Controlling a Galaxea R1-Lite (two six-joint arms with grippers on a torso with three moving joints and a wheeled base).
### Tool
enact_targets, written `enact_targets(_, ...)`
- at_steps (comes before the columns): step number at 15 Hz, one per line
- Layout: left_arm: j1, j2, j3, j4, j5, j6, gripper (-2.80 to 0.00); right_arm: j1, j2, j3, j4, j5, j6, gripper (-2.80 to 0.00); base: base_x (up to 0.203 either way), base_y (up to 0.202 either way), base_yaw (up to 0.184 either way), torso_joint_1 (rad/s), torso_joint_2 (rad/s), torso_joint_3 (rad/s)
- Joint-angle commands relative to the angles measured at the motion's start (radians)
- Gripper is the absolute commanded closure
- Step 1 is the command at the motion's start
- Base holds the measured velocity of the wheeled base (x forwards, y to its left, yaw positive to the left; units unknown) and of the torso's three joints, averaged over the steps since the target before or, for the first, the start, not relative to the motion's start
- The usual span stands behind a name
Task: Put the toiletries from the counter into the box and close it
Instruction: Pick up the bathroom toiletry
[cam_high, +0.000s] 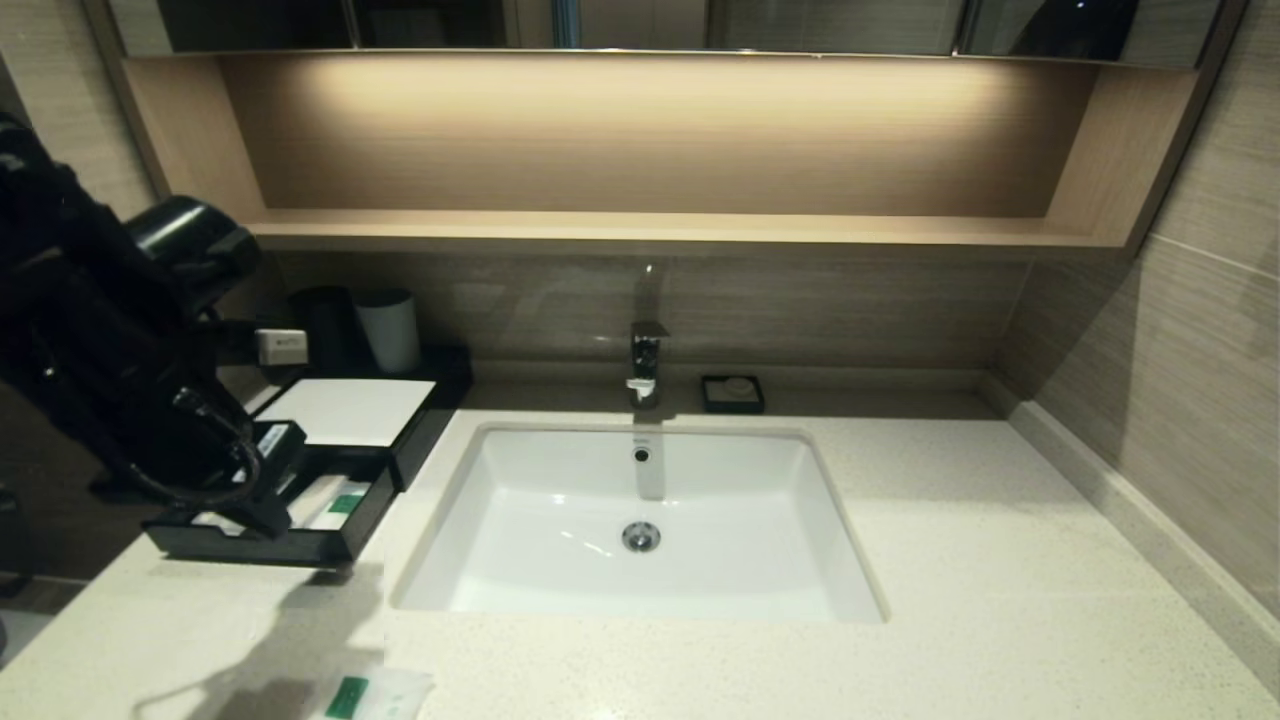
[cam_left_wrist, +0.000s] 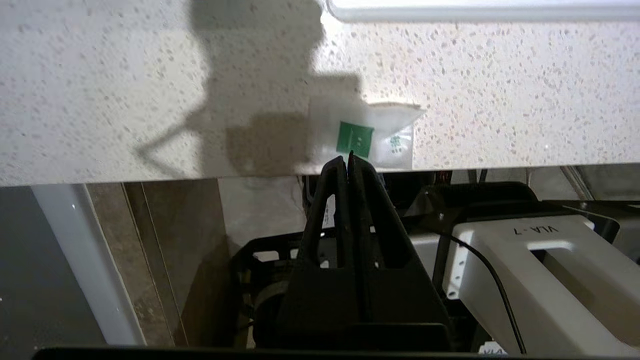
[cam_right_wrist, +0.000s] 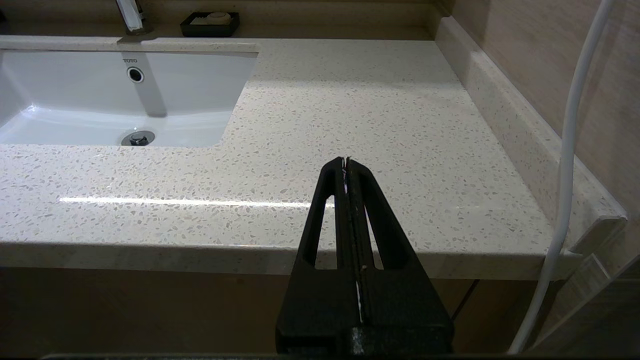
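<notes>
The black box (cam_high: 425, 400) stands at the counter's (cam_high: 950, 560) back left, its white panel (cam_high: 350, 410) on top. Its front drawer (cam_high: 290, 546) is pulled out, and clear-wrapped toiletries (cam_high: 330, 500) with a green label lie inside. A square white sachet (cam_high: 375, 693) (cam_left_wrist: 395, 131) lies on the counter at the front edge, left of the sink. My left gripper (cam_high: 265, 518) (cam_left_wrist: 347, 159) hangs over the counter's front edge, shut with nothing between its fingers. My right gripper (cam_right_wrist: 346, 161) is shut and empty, off the counter's front edge on the right, outside the head view.
The white sink basin (cam_high: 560, 560) with its faucet (cam_high: 645, 360) fills the middle of the counter. A black soap dish (cam_high: 732, 393) sits behind it. A grey cup (cam_high: 390, 330) and a dark cup (cam_high: 325, 325) stand behind the box. A wooden shelf (cam_high: 650, 230) runs above.
</notes>
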Motion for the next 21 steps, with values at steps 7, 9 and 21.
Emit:
enact_targets(7, -0.154, -0.133, 0.288, -0.026, -0.001, -0.150, 0.00, 0.000, -0.002, 0.002, 0.000, 0.000, 0.000, 0.00, 0.000, 0.000, 0.000, 0.000, 0.00, 0.000)
enact_targets(9, -0.175, -0.150, 0.365, -0.100, 0.003, -0.191, 0.00, 0.000, -0.002, 0.000, 0.000, 0.000, 0.000, 0.00, 0.000, 0.000, 0.000, 0.000, 0.00, 0.000)
enact_targets(21, -0.262, -0.158, 0.565, -0.344, 0.051, -0.300, 0.00, 0.000, -0.002, 0.002, 0.000, 0.000, 0.000, 0.00, 0.000, 0.000, 0.000, 0.000, 0.00, 0.000)
